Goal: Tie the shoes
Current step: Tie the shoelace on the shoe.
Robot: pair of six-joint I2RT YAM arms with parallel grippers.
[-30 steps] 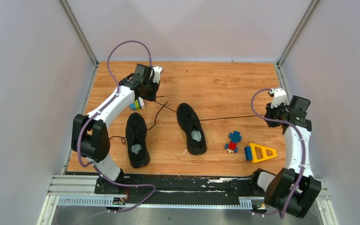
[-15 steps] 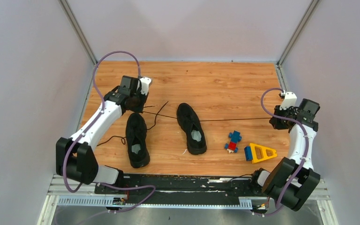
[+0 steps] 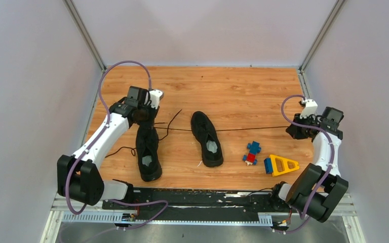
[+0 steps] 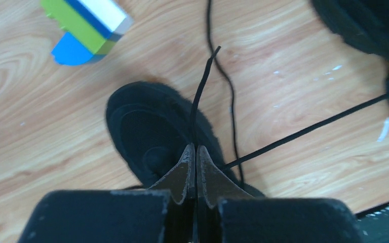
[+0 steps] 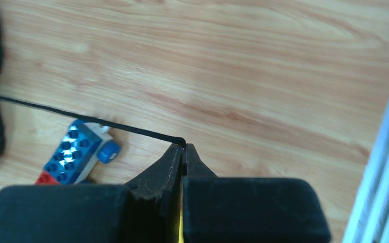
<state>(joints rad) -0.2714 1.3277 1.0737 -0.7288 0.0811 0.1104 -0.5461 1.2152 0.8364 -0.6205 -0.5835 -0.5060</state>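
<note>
Where the right hand (image 5: 183, 147) pinches, lace (image 5: 40, 108) end hides.

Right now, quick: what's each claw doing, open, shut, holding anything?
Left claw: closed, pinching a black lace.
Right claw: closed, pinching the other lace, stretched taut.

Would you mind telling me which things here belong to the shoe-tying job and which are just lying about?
Job in hand: middle shoe; its lace, stretched between the shut left gripper and the shut right gripper; other shoe.
Lying about: blue-red block toy; yellow triangular block; green-blue-white block.
</note>
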